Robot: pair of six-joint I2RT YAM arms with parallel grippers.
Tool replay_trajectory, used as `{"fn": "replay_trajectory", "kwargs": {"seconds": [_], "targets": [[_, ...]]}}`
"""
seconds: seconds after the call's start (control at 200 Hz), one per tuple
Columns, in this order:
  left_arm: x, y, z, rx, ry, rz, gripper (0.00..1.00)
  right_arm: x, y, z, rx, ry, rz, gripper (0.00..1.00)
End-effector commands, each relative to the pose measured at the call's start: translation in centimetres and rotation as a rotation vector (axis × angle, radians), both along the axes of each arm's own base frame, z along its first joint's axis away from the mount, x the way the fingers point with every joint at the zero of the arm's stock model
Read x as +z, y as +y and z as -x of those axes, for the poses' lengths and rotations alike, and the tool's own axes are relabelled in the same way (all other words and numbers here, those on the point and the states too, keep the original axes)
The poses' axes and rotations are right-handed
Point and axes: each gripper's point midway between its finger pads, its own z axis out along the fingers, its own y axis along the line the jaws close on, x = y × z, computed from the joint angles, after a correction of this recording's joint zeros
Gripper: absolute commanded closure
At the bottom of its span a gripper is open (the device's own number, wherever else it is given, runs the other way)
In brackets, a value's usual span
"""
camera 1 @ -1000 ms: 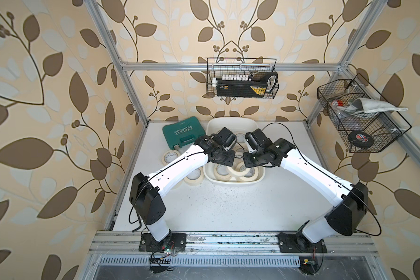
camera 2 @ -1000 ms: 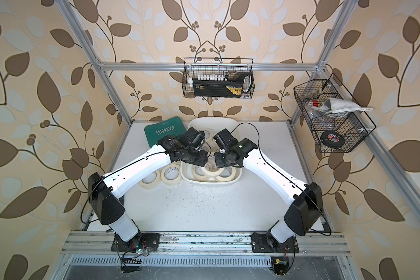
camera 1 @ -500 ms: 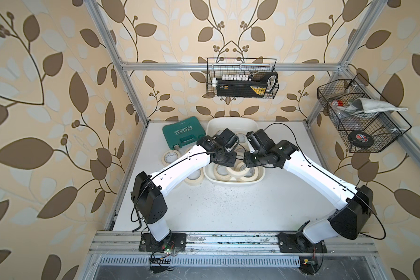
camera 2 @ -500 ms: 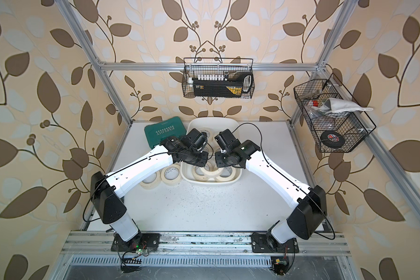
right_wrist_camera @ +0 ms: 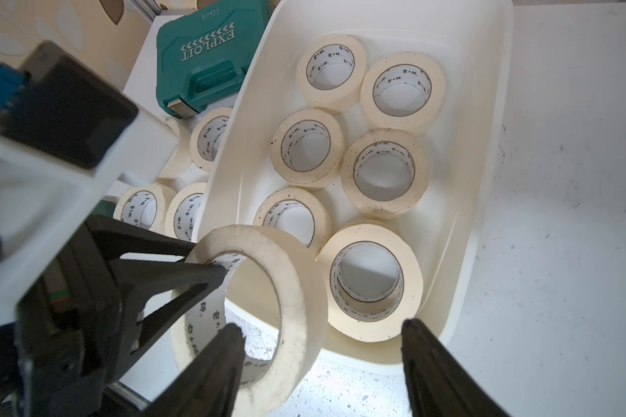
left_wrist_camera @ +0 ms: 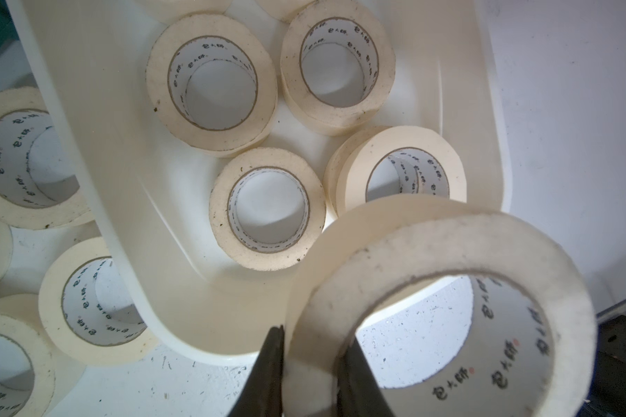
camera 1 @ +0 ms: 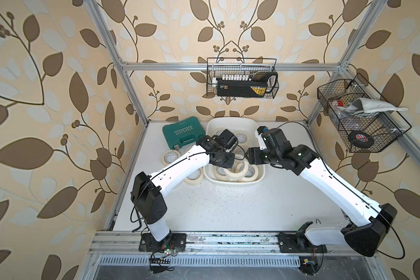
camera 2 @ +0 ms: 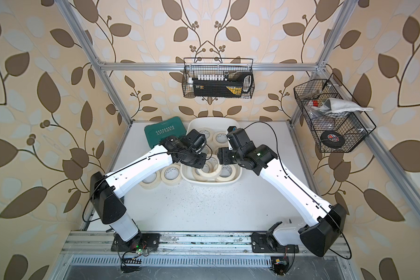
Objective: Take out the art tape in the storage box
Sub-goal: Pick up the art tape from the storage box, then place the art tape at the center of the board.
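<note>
The white storage box (camera 1: 230, 120) (camera 2: 211, 119) stands at the back middle, with several cream art tape rolls (right_wrist_camera: 384, 173) (left_wrist_camera: 268, 209) lying flat in it. My left gripper (left_wrist_camera: 311, 337) (camera 1: 228, 160) is shut on the wall of one roll (left_wrist_camera: 449, 252) (right_wrist_camera: 290, 289), held tilted over the box's near end (camera 1: 237, 169). My right gripper (right_wrist_camera: 320, 328) (camera 1: 249, 155) is open. Its fingers are clear of that roll. More rolls (camera 1: 170, 156) (camera 2: 171, 174) lie on the table left of the box.
A teal tool case (camera 1: 183, 132) (right_wrist_camera: 210, 54) lies left of the box at the back. A black wire basket (camera 1: 241, 81) hangs on the back wall. Another (camera 1: 359, 116) on the right wall holds a black tape roll (camera 1: 358, 139).
My left gripper has shut on the raised roll. My right gripper, which was shut on it, has opened and let it go.
</note>
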Motion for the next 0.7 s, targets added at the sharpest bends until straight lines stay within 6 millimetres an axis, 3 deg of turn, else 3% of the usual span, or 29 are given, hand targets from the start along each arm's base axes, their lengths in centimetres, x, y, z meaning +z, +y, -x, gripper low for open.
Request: {"fn": "replay_trajectory", "kwargs": {"seconds": [0.0, 0.065, 0.225, 0.35, 0.7], "targets": [[4.2, 2.2, 1.1, 0.063, -0.047, 0.059, 0.95, 0.0, -0.3, 0.0, -0.006, -0.007, -0.010, 0.30], [4.2, 3.5, 1.6, 0.095, -0.034, 0.055, 1.00, -0.1, -0.4, -0.1, -0.009, -0.006, -0.009, 0.30], [3.2, 7.4, 3.2, 0.203, 0.015, 0.016, 1.00, -0.7, -0.4, -0.3, -0.014, 0.011, -0.004, 0.30], [2.9, 10.7, 5.7, 0.299, 0.080, 0.023, 1.00, -1.1, -0.3, -0.5, -0.012, 0.024, -0.004, 0.30], [-2.5, 16.5, 12.3, 0.539, 0.263, -0.042, 1.00, -2.0, -0.3, -1.0, -0.016, 0.044, 0.003, 0.30]]}}
